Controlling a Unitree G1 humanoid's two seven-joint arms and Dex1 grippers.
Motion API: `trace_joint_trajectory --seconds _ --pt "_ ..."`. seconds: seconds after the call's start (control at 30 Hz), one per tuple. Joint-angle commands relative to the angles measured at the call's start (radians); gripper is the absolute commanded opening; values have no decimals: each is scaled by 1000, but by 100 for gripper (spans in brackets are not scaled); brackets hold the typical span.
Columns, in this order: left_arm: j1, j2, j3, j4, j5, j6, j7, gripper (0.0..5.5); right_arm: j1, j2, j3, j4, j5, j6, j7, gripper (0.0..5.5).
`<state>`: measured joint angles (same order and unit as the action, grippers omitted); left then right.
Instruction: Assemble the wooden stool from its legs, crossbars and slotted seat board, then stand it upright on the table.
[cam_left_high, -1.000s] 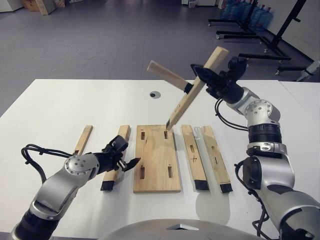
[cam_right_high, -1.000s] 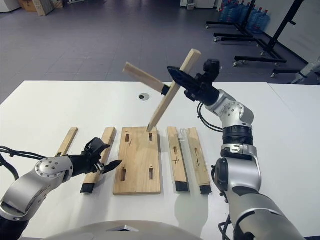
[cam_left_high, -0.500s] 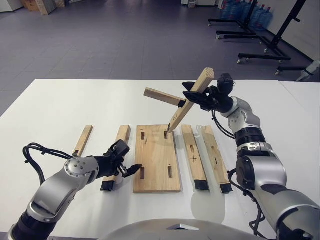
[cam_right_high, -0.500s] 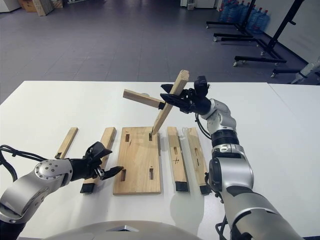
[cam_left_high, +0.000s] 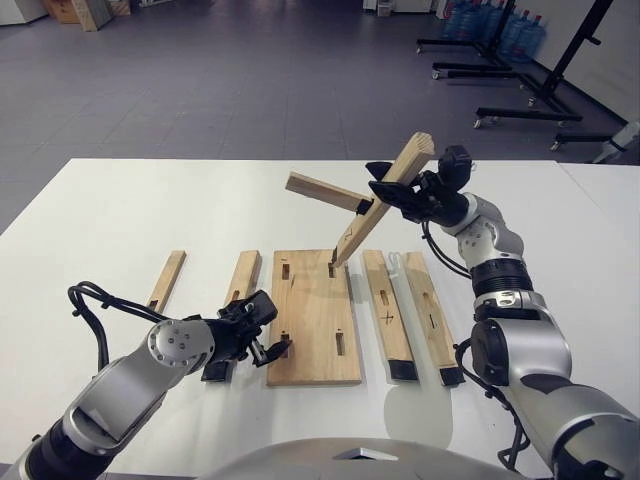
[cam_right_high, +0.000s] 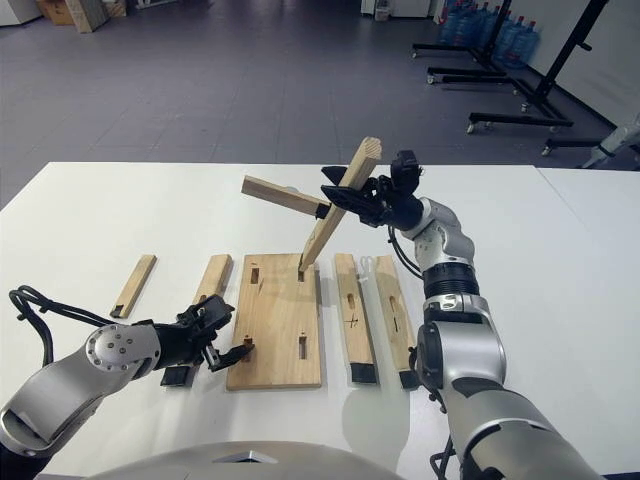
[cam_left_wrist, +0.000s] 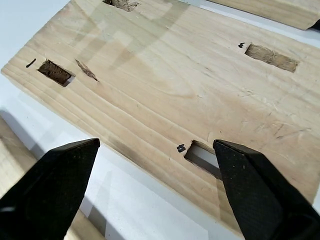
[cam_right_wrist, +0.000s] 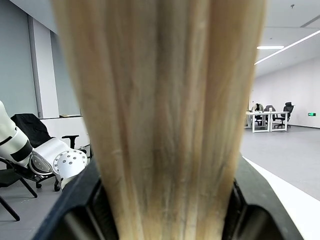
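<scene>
Left claw (cam_left_high: 270, 330), spread, moves up to board (cam_left_high: 312, 320); right claw (cam_left_high: 385, 192) pinching leg (cam_left_high: 362, 222), seating it in board's slot (cam_left_high: 331, 268); next: straighten, press.

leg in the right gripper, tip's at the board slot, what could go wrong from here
1. The leg in the right gripper leans well off vertical, its tip at the far right slot; pushed at this angle it may jam or skid out.
2. The left gripper is open at the near left edge of the seat board, not gripping it, so the board could slide or lift.
</scene>
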<state>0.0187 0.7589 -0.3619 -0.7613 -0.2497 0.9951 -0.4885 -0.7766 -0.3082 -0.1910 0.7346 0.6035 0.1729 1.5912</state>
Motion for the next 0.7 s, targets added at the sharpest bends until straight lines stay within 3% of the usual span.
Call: trace_joint_trajectory --seconds 0.03,0.2,0.43,0.7 --pt "8 59 0 57 34 3 -16 416 -16 1 -13 -25 12 12 -14 207" --pt "-45 45 87 69 -13 14 -47 416 -11 3 -19 -37 15 21 -23 207" --pt "-50 21 111 54 -37 18 -63 416 12 5 -18 -71 19 36 -32 207" --pt "-219 -13 286 141 -162 49 -113 416 48 6 14 24 -46 -57 14 207"
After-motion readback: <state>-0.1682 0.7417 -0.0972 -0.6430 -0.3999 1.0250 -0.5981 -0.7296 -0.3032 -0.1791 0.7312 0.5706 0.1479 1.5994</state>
